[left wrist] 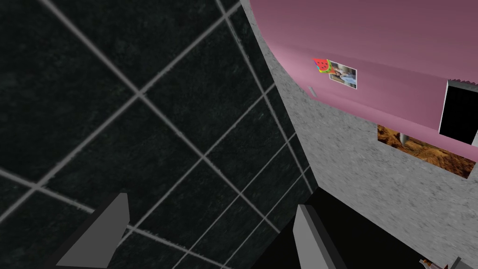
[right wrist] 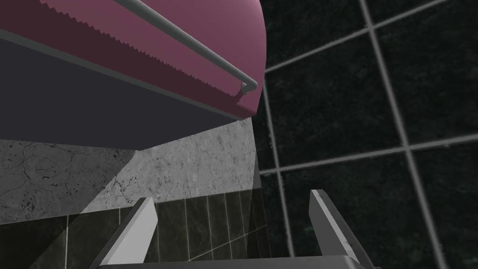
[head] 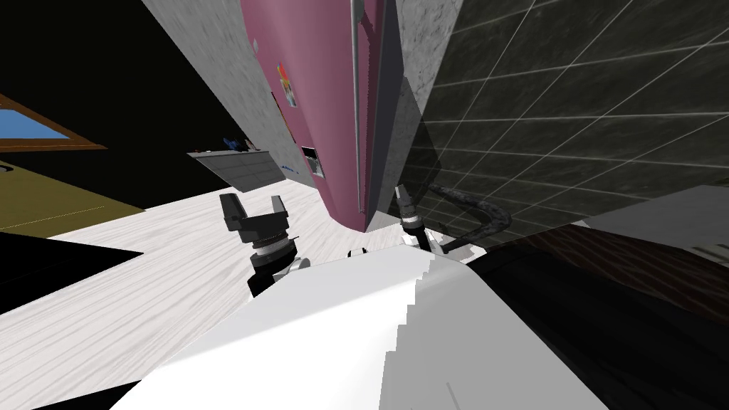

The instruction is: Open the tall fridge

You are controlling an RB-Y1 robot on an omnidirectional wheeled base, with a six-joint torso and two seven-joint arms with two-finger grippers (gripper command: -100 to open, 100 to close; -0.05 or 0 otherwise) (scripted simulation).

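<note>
In the head view the tall pink fridge (head: 320, 92) rises straight ahead. Its long grey handle bar (head: 354, 107) runs the height of the door, near the edge on my right. The right claw (head: 404, 203) sits just beside the bar's lower end. The left claw (head: 255, 211), fingers spread, hangs well apart from it, so the right arm is nearer.

In the left wrist view the left claw (left wrist: 210, 233) gapes empty toward a dark tiled ceiling (left wrist: 116, 93), with the door's watermelon magnet (left wrist: 321, 65) off to one side.

In the right wrist view the right claw (right wrist: 233, 229) is spread and holds nothing. The handle bar (right wrist: 186, 42) slants past beyond its fingertips, not between them. The door hides whatever the fridge holds.
</note>
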